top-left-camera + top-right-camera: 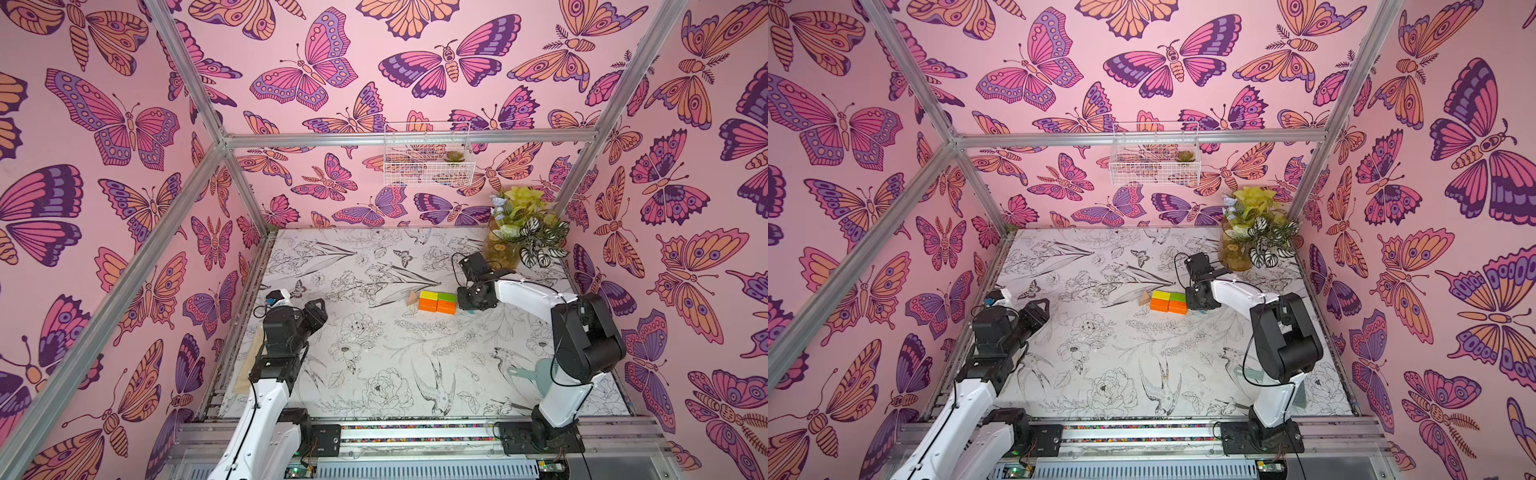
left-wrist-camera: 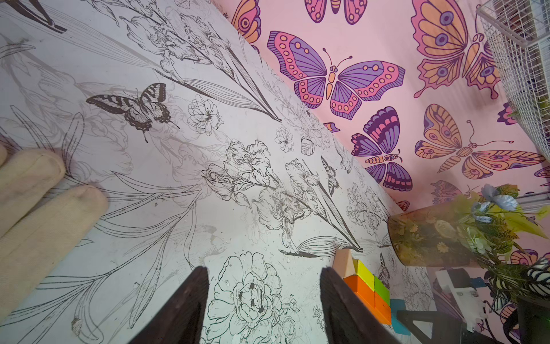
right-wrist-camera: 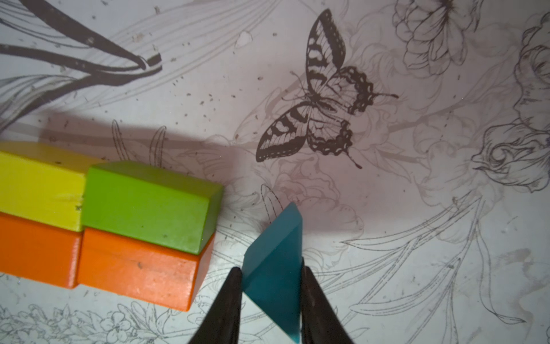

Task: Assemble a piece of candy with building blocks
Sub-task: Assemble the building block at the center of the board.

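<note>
**Item 1, right claw** (image 3: 271,269): we record its two dark jaws clamped on the flat faces of the teal triangle (image 3: 275,247), whose point aims away from the wrist, low over the table (image 3: 416,89). Whether the triangle touches the sheet we cannot tell.

**Item 2, green brick** (image 3: 148,202): just beside the triangle, with a narrow strip of table showing between them in the right wrist view. It forms the right end of the far row of a two-by-two rectangle.

**Item 3, yellow brick** (image 3: 38,190): end to end with the green brick, on its left, completing the far row.

**Item 4, orange bricks** (image 3: 137,268): two, end to end in the near row, touching the yellow and green along their long sides.

**Item 5, tan triangle** (image 1: 412,297): set against the rectangle's left end. In both top views we find the whole group mid-table, toward the right.

**Item 6, left claw** (image 2: 263,269): jaws apart with nothing between them, hanging above a printed flower on the table's left side, well apart from the blocks.

**Item 7, surroundings:**
- The table sheet is drawn with black flowers, birds and butterflies.
- An amber vase (image 1: 500,249) of leaves stands in the far right corner.
- A white wire basket (image 1: 428,153) hangs on the back rail.
- The walls (image 1: 124,208) are pink with butterflies.
- A beige padded thing (image 2: 29,193) lies at the left edge.
- A pale teal plastic item (image 1: 540,372) is partly hidden by the right arm.

**Item 8, writing:** the marks on the arm housings are too small for us to read.
</note>
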Controlling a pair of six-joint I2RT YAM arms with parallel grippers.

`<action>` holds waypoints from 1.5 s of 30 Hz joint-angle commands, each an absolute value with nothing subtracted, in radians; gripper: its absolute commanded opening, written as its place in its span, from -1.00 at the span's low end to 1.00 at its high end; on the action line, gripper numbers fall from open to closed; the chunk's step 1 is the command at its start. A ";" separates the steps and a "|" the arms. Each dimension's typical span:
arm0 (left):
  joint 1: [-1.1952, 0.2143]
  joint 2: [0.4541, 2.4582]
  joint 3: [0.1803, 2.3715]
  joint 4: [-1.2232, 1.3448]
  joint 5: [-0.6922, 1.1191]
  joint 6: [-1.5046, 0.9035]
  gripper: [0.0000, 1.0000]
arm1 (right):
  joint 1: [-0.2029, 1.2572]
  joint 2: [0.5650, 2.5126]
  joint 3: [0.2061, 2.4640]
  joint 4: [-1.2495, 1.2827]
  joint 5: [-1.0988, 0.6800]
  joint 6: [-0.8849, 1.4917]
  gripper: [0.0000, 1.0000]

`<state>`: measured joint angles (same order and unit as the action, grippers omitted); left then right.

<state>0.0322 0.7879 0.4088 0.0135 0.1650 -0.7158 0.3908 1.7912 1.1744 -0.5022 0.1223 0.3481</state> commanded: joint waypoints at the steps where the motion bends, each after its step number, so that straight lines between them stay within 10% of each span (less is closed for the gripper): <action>1: 0.031 0.794 0.401 0.002 0.170 -0.710 0.26 | 0.400 1.782 1.172 -0.483 0.142 0.390 -0.46; 45: 0.031 0.802 0.403 0.001 0.171 -0.706 0.27 | 0.418 1.820 1.227 -0.506 0.121 0.388 -0.18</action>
<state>0.0322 0.7959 0.4088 0.0135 0.1650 -0.7155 0.4088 1.8385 1.1992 -0.4767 0.1165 0.3889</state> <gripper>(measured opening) 0.633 0.408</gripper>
